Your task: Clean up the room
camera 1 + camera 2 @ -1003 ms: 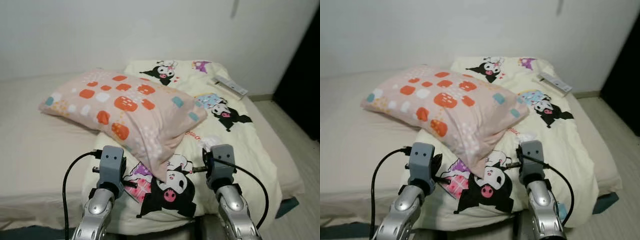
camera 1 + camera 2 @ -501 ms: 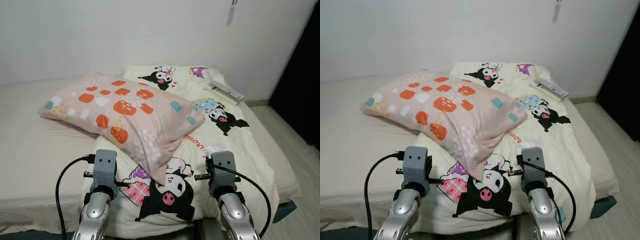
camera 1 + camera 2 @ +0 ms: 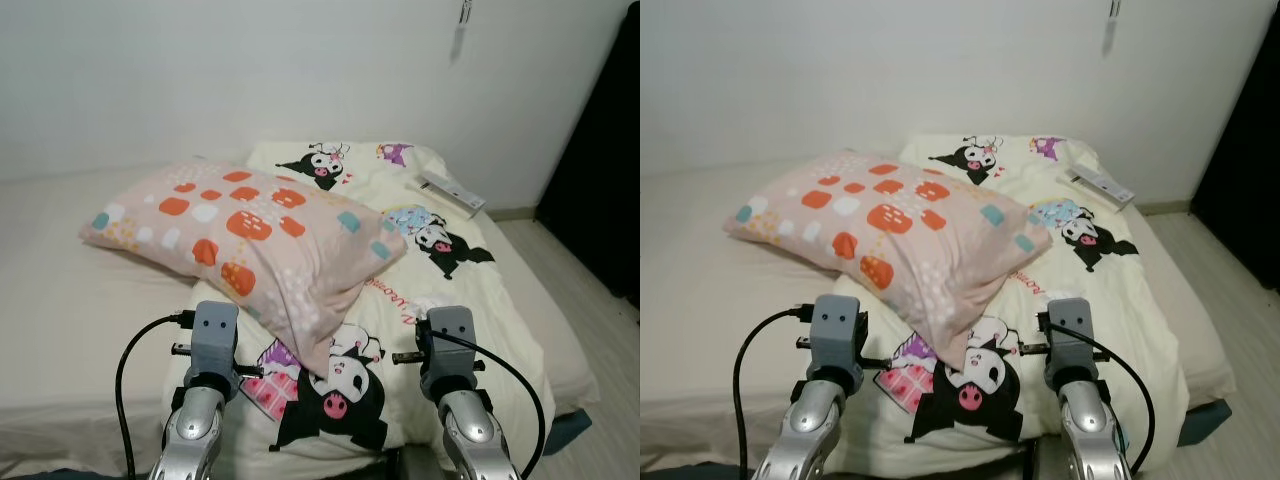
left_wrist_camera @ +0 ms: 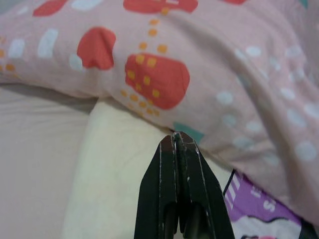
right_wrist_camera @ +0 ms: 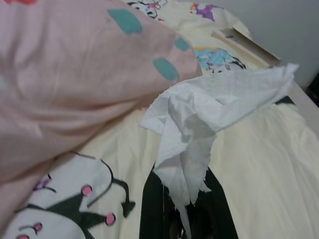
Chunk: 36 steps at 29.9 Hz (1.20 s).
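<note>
Pink pillow [image 3: 250,235], orange patches; cream cartoon-print blanket [image 3: 440,300]; white tissue [image 5: 209,124].

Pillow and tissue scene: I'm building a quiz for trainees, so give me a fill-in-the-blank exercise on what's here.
1. The right hand grips a white ____.
2. The left hand is ____ and holds nothing.
3. The pillow lies partly on the cartoon-print ____.
4. The flat white box lies on the bed near the ____.

Missing words: tissue; shut; blanket; wall
</note>
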Tool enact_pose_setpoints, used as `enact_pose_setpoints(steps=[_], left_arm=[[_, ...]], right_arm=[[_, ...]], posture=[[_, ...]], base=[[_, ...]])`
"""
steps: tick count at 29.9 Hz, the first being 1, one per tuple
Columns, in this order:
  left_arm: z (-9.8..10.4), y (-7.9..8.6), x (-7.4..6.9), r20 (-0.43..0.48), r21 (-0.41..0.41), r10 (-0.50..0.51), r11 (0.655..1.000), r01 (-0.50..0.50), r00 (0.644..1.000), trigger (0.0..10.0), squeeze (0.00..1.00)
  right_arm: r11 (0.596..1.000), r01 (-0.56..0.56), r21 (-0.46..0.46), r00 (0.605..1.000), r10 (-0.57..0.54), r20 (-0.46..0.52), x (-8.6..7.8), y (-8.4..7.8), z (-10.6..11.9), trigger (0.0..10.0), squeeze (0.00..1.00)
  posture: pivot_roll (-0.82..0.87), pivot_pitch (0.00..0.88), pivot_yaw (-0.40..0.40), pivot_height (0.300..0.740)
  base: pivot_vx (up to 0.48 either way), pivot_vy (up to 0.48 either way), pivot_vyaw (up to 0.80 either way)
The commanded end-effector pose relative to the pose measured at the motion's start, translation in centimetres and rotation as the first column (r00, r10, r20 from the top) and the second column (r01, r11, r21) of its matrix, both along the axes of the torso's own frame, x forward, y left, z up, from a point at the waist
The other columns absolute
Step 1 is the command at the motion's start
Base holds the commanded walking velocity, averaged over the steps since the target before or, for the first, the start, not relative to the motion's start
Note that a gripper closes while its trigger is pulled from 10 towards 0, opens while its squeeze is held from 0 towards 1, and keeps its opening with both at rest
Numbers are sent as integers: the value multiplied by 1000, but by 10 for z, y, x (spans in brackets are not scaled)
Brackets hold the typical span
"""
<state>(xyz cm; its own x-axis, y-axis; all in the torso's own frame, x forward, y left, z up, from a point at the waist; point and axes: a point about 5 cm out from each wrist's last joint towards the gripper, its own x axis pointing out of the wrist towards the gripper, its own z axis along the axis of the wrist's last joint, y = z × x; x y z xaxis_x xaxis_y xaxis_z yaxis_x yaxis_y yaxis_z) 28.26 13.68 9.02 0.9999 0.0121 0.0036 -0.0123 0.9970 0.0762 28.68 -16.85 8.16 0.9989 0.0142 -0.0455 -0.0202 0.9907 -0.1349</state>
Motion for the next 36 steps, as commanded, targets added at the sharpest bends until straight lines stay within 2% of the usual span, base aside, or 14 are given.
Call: enact_pose_setpoints(steps=[1,5,8,22,36], left_arm=[[-5,-1,-2,-10,14,1,1000,-1,1000,10000,0],[-4,-2,-3,-5,18,-2,1000,2,1000,10000,0],[-4,0,-3,-2,18,1,1000,-1,1000,10000,0],[-3,1,-3,7,22,-3,1000,3,1000,10000,0],[1,0,-2,28,21,-6,1000,6,1000,10000,0]], right_arm=[[1000,-6,12,1000,6,-16,-2,2,-2,10000,0],[1000,-8,14,1000,8,-19,-2,2,-2,10000,0],[999,-4,51,998,7,-59,-2,4,-7,10000,0],[999,-23,31,997,25,-70,3,5,-4,10000,0],[999,-19,37,999,20,-50,1,6,1,10000,0]], posture=[[-19,59,-1,629],[-20,60,-3,639],[-20,61,-3,643],[-15,70,-17,643],[-20,75,-14,698]], base=[[0,0,0],[0,0,0],[0,0,0],[0,0,0],[0,0,0]])
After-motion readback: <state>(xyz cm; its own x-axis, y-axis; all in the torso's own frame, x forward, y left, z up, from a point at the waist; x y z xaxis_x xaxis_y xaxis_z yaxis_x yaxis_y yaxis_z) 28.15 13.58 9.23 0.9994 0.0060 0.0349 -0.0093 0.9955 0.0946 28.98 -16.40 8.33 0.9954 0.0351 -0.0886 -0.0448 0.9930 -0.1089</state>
